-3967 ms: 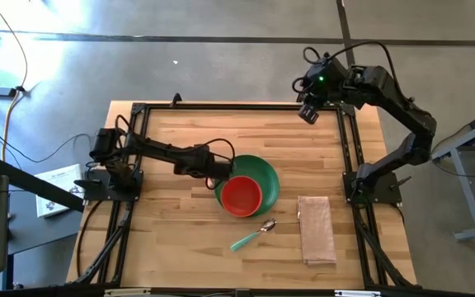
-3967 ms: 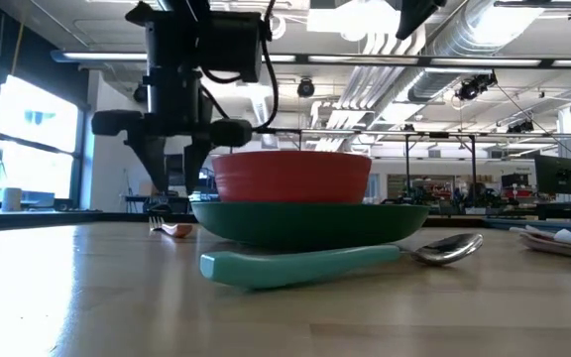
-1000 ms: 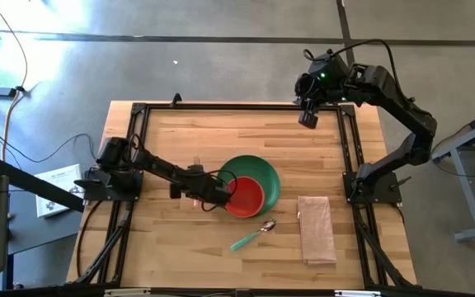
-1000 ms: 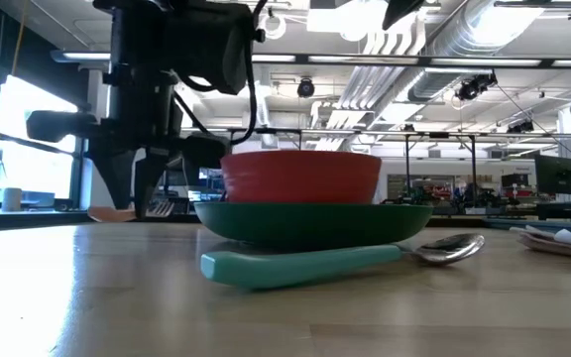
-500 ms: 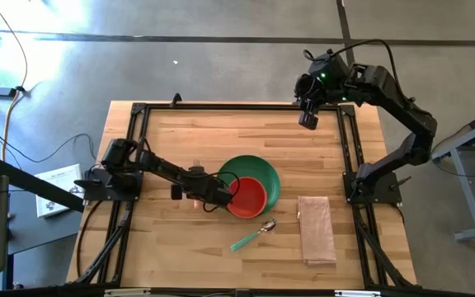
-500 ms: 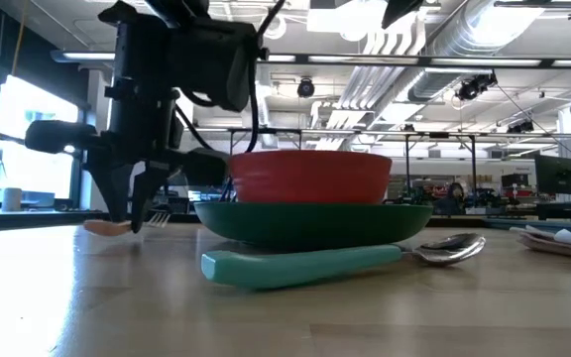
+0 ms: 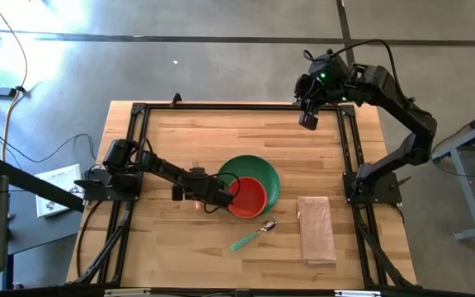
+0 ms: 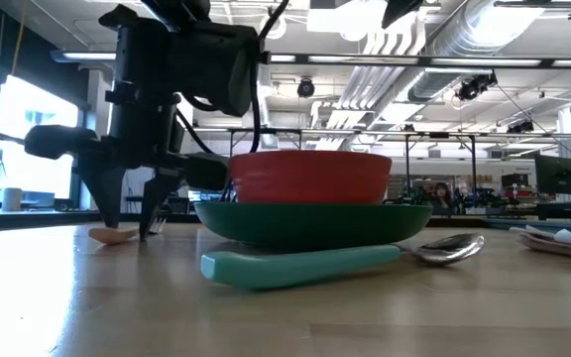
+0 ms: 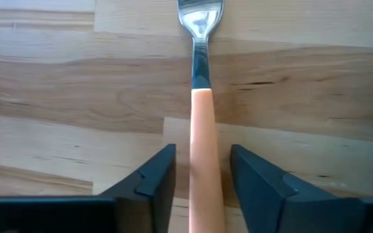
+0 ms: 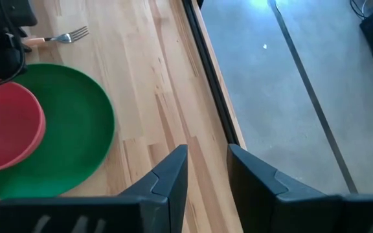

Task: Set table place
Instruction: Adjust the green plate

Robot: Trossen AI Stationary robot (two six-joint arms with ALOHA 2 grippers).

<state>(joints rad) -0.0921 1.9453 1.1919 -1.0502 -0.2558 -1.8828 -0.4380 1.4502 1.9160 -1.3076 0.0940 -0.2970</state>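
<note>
The orange-handled fork lies flat on the table just left of the green plate, tines toward the far edge; it also shows in the right wrist view. The red bowl sits in the plate's near part. My left gripper points down over the fork's handle, open. Its fingers stand on either side of the handle, with a gap on each side. In the low view the handle's end rests on the table beside the fingers. My right gripper waits open above the far right corner.
The teal-handled spoon lies near of the plate, bowl end toward the folded napkin at the right. The black rail edges the table. Bare wood lies at the left and far parts of the table.
My left gripper has gone down and a little toward the table's left edge with the fork. The handle end, held just above the wood before, now rests on the table. The fingers have opened and let go of it.
</note>
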